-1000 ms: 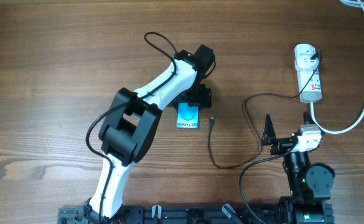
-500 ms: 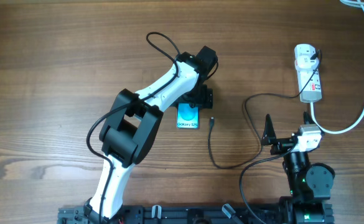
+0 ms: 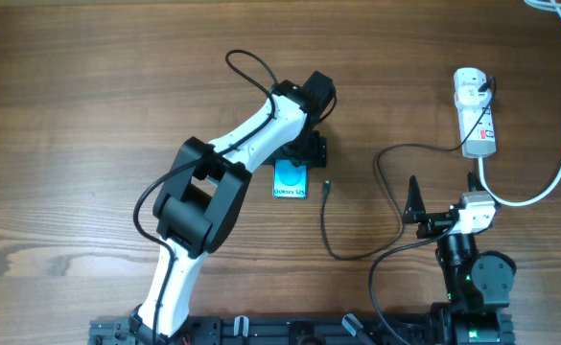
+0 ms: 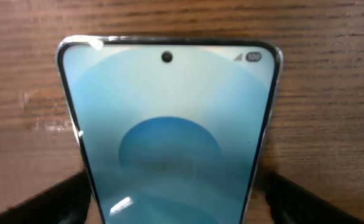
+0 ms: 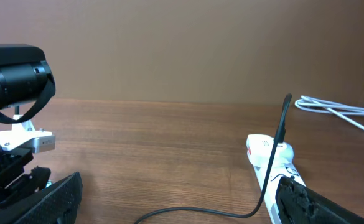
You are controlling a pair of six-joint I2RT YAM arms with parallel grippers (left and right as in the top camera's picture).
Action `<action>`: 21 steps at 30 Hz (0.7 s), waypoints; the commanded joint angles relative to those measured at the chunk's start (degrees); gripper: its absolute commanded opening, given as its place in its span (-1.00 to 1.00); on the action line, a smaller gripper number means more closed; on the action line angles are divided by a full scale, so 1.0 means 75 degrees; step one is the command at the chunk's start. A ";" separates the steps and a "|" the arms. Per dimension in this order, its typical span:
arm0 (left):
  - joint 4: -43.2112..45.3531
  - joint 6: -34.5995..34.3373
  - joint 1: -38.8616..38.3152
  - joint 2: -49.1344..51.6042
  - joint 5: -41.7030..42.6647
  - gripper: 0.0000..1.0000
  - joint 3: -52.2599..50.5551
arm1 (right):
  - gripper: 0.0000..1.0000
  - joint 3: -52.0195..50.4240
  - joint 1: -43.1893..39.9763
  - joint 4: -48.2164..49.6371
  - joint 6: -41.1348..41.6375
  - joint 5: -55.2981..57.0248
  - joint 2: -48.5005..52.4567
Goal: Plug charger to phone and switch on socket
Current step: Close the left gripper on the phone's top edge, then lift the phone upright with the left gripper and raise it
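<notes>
The phone, turquoise screen up, lies flat on the wooden table. My left gripper is over its far end, open, with one finger on each side. In the left wrist view the phone fills the middle of the frame between the two dark fingers of the left gripper, with the table showing on both sides. The charger's thin black cable ends in a plug tip just right of the phone. Its white adapter sits in the socket. My right gripper is open and empty below the socket.
A thick white cord loops from the socket off the right edge. In the right wrist view the socket, the black cable and the left arm show ahead of the open right gripper.
The left arm's wrist has barely moved over the last second. The phone, the cable and the right arm have not moved.
</notes>
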 commanded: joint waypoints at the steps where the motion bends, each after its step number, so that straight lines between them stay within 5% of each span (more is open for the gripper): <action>1: -0.0169 0.0009 -0.0067 0.0157 0.0271 0.94 -0.0245 | 1.00 -0.0009 -0.0026 0.0026 0.0108 0.0052 -0.0023; 21: -0.0332 0.0192 0.0058 0.0137 0.0280 0.40 -0.0102 | 1.00 -0.0009 -0.0026 0.0026 0.0105 0.0050 -0.0023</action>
